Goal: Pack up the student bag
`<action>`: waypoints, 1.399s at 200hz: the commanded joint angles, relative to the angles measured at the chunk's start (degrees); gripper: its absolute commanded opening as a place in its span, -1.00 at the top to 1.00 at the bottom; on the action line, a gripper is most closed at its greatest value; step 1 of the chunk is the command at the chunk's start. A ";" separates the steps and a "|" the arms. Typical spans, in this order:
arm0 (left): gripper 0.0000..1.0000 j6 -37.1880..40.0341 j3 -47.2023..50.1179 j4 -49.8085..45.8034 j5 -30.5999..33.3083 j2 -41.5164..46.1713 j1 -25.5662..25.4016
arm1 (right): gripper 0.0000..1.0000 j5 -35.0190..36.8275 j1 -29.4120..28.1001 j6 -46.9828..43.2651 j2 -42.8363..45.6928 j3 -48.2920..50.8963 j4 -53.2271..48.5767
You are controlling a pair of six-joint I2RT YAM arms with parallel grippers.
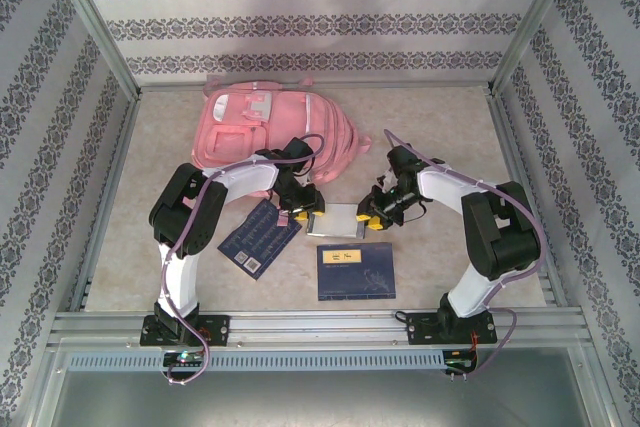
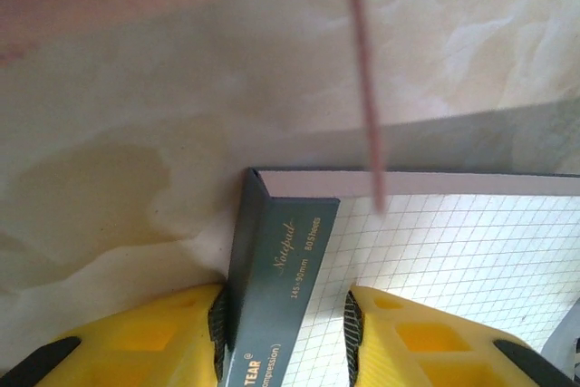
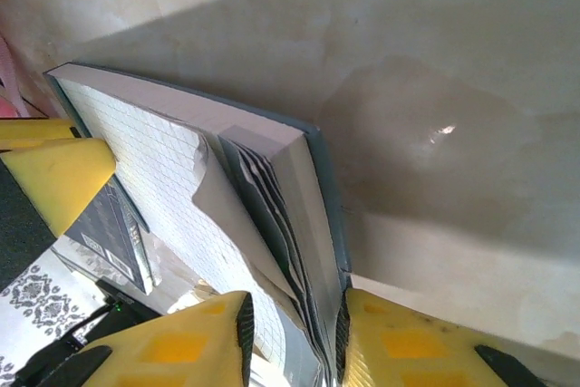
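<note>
Right claw (image 3: 292,307) is grasping the notepad (image 1: 335,222); left claw (image 2: 285,301) is straddling it, grip unclear. Student bag (image 1: 250,127) is lying beyond both claws.

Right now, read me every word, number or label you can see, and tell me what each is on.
"Notepad": binding strip of the notepad.
"145 x 90mm": same strip.
"80Sheets": same strip.
"TEAR": same strip, rest cut off.
Labels on the left blue booklet and right blue booklet: too small to read.
</note>
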State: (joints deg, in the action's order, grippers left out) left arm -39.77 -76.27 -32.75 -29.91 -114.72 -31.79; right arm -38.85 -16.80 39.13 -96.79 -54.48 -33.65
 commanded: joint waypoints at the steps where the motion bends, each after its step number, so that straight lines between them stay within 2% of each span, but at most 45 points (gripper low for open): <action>1: 0.23 0.07 -0.46 0.85 -3.92 -2.80 -1.21 | 0.39 -10.53 -3.52 0.85 0.69 -3.21 7.67; 27: 0.23 -0.04 -0.46 0.94 -3.99 -2.40 -1.17 | 0.43 -7.99 -4.10 -1.63 -0.95 -4.32 4.45; 101: 0.21 0.73 -0.60 -0.76 -3.64 -0.34 -0.48 | 0.79 -2.38 -2.53 -4.33 -1.66 -3.73 1.59; 155: -0.02 0.45 5.54 -1.04 -4.05 9.68 6.83 | 0.86 -5.81 -1.70 -1.77 3.87 -5.61 1.05; 214: -0.29 -5.24 10.72 8.32 -14.93 18.78 13.87 | 0.86 -10.37 -1.40 4.43 9.79 -12.04 1.29; 244: -0.34 -11.52 11.76 15.88 -19.36 21.38 14.49 | 0.85 -12.52 -1.86 7.54 10.95 -15.54 1.93; 280: -0.31 -18.91 13.15 26.30 -22.33 23.56 14.50 | 0.84 -13.50 -2.56 9.73 11.35 -18.07 2.48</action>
State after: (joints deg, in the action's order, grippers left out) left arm -51.83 -64.16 -16.69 -48.38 -93.58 -17.50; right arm -49.25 -18.90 46.02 -87.09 -70.28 -32.47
